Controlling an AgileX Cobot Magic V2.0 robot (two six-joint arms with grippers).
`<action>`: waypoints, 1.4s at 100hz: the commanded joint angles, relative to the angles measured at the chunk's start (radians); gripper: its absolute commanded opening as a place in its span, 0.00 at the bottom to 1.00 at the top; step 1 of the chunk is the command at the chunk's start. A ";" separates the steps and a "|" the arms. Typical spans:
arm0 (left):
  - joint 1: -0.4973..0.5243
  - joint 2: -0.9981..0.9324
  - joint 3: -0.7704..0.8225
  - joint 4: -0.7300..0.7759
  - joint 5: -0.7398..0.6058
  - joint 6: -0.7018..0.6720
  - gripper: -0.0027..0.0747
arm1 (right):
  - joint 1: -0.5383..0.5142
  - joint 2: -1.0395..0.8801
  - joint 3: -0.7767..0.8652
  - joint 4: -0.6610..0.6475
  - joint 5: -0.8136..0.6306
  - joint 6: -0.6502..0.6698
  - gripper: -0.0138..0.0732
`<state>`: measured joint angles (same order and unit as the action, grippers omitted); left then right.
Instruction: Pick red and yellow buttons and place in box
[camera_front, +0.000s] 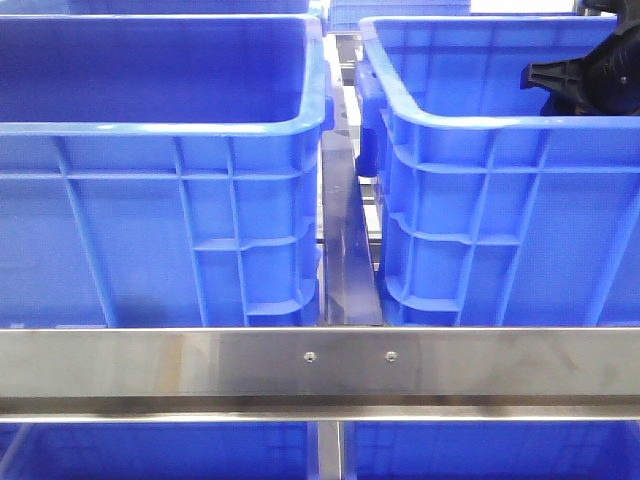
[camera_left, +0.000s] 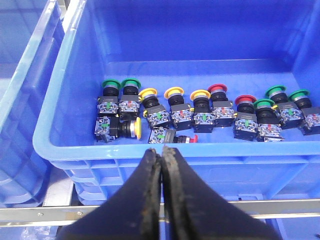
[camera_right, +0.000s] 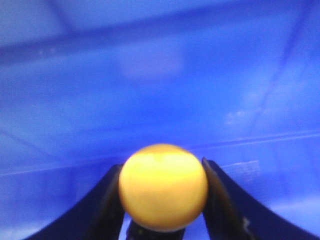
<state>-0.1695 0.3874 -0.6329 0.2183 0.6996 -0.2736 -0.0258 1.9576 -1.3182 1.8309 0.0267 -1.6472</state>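
My right gripper (camera_right: 162, 166) is shut on a yellow button (camera_right: 163, 187), its round orange-yellow cap filling the gap between the fingers. Blurred blue crate plastic (camera_right: 160, 90) is all around it. In the front view only a black part of the right arm (camera_front: 580, 72) shows, inside the right blue crate (camera_front: 480, 122). My left gripper (camera_left: 161, 150) is shut and empty, just outside the near rim of a blue crate (camera_left: 75, 146). That crate holds several yellow buttons (camera_left: 174, 92) and red buttons (camera_left: 217, 88) on black switch bodies.
Green buttons (camera_left: 111, 84) lie among the red and yellow ones. A second blue crate (camera_left: 20, 100) stands beside it. In the front view a left blue crate (camera_front: 150, 125) stands next to the right one. A steel rail (camera_front: 320, 365) crosses in front, and a steel bar (camera_front: 345, 250) runs between them.
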 joint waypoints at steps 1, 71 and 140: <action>0.001 0.006 -0.024 0.010 -0.081 -0.008 0.01 | -0.002 -0.033 -0.018 0.002 0.034 -0.009 0.29; 0.001 0.006 -0.024 0.000 -0.081 -0.008 0.01 | -0.002 -0.116 -0.018 0.030 0.023 -0.008 0.76; 0.001 0.006 -0.024 -0.001 -0.081 -0.008 0.01 | -0.002 -0.736 0.399 0.029 0.084 -0.008 0.76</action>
<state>-0.1695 0.3874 -0.6329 0.2166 0.6971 -0.2736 -0.0258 1.3426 -0.9527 1.8309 0.0516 -1.6499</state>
